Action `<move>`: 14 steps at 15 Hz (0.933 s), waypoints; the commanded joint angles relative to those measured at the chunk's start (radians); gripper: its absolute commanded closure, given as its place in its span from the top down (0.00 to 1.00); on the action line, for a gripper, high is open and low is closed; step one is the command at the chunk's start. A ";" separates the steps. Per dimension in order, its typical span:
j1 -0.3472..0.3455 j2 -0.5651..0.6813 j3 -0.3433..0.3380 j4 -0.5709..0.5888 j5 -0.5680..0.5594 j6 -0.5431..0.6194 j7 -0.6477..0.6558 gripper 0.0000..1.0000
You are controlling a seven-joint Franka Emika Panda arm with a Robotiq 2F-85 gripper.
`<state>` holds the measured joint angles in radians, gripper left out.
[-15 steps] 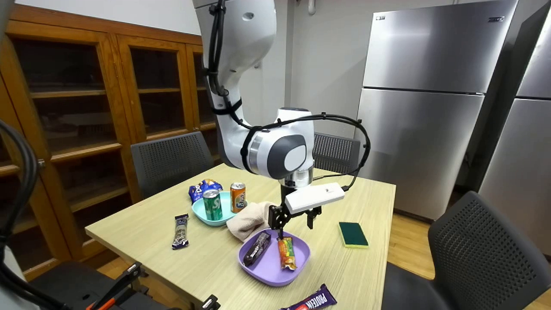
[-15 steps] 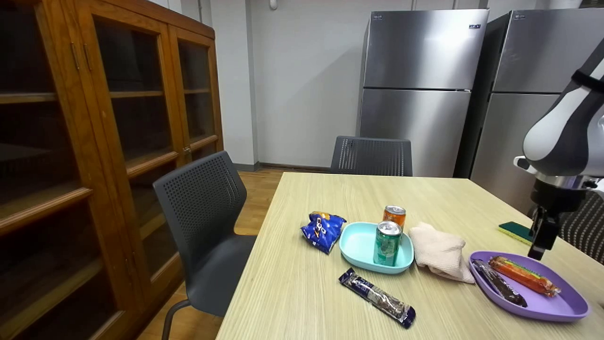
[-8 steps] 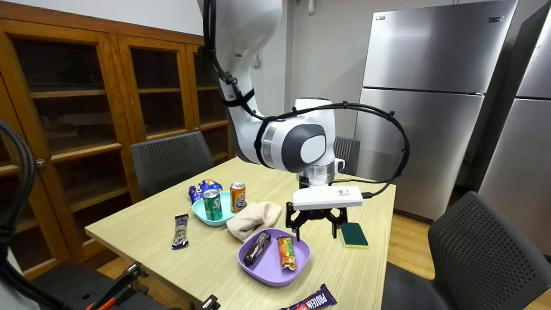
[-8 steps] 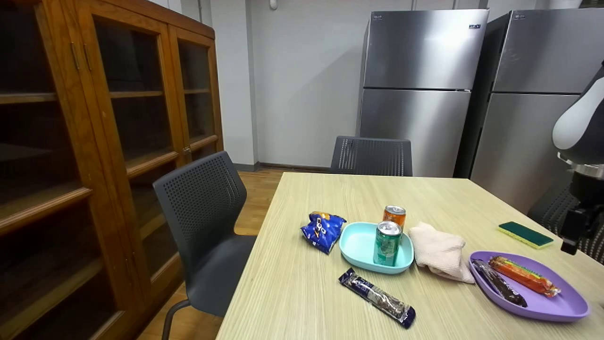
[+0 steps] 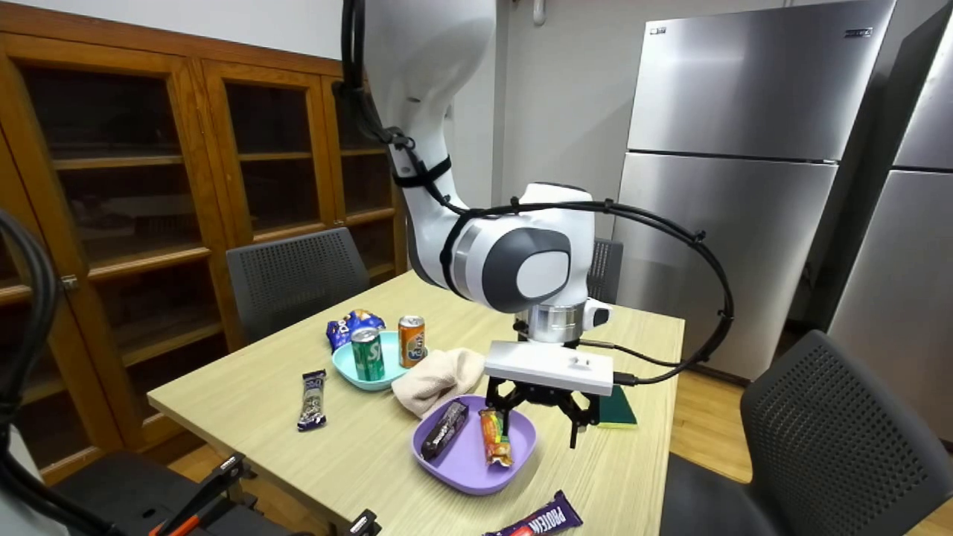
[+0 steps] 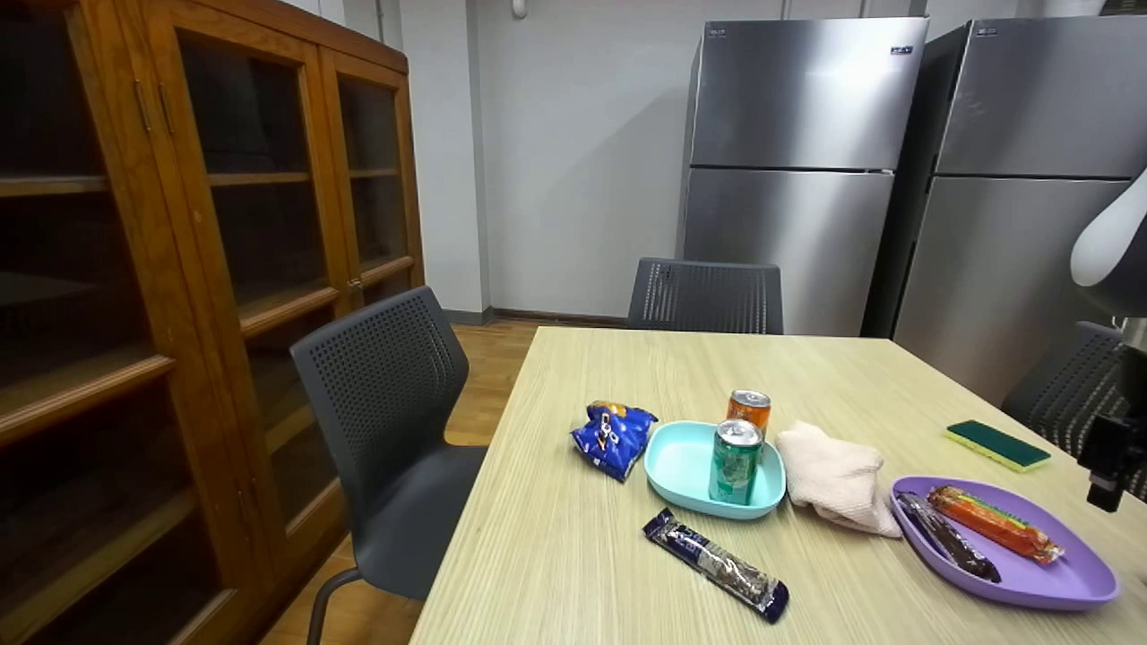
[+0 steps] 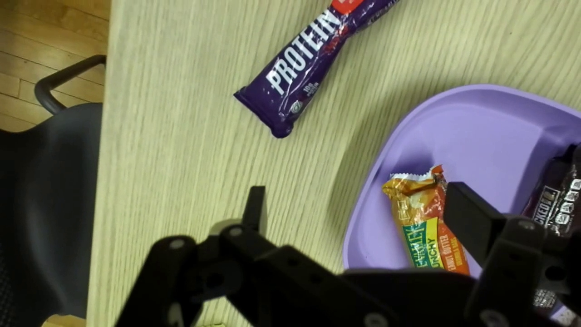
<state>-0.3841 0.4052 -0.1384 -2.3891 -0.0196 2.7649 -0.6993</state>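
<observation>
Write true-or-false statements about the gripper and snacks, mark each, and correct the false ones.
1. The gripper is open. True.
2. The peanut butter bar lies in the purple tray. True.
3. The gripper holds the PROTEIN bar. False: the PROTEIN bar lies on the table, ungripped.
4. The blue snack bag lies in the turquoise tray. False: the blue snack bag lies on the table, outside it.
5. The Sprite can stands in the turquoise tray. True.
</observation>
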 commanded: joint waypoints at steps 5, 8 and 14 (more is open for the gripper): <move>-0.012 -0.002 0.012 0.000 -0.013 -0.002 0.012 1.00; -0.012 -0.002 0.012 0.000 -0.012 -0.002 0.012 1.00; -0.009 0.001 0.004 0.001 -0.004 -0.008 0.040 1.00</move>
<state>-0.3852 0.4060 -0.1368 -2.3891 -0.0199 2.7650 -0.6969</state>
